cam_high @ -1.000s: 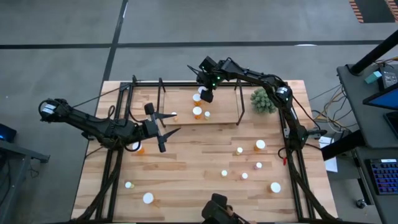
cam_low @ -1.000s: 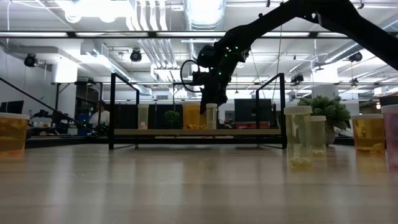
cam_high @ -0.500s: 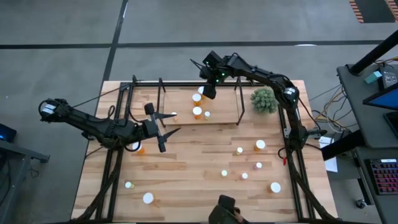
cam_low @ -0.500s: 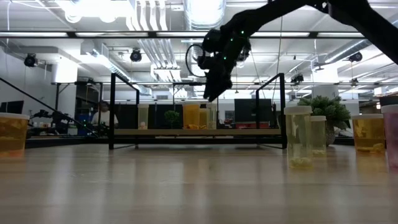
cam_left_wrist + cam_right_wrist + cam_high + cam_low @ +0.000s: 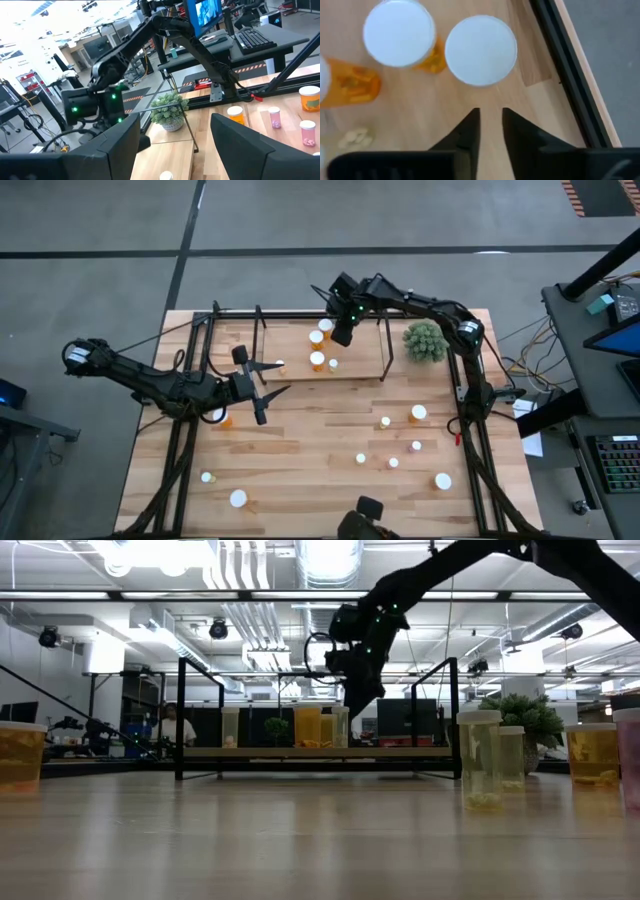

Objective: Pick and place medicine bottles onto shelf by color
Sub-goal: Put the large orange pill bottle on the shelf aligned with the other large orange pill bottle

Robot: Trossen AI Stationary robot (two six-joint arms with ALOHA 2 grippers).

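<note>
My right claw (image 5: 341,336) hung over the shelf (image 5: 300,372) toward the counter's (image 5: 300,460) twelve o'clock edge, its fingers (image 5: 470,131) nearly together with only a thin slit between them and nothing held. Straight below it stood two white-capped medicine bottles: one orange-bodied (image 5: 480,50) beside the shelf's black frame (image 5: 570,75), one orange (image 5: 400,35) at its nine o'clock side, and a third orange bottle (image 5: 350,85) lay further that way. From above, five caps showed on the shelf: two (image 5: 325,326) (image 5: 316,337) just beside my claw, and three (image 5: 317,360) (image 5: 333,364) nearer the shelf's six o'clock edge. My left claw (image 5: 262,387) hovered at the counter's nine o'clock side, fingers (image 5: 240,145) spread wide and empty, just at the shelf's six o'clock corner, with an orange bottle (image 5: 222,418) by its wrist. Loose bottles stood scattered across the counter from four to seven o'clock, among them capped ones (image 5: 418,413) (image 5: 442,480) (image 5: 238,498). A green spiky plant (image 5: 424,341) sat at about two o'clock, just outside the shelf frame.
</note>
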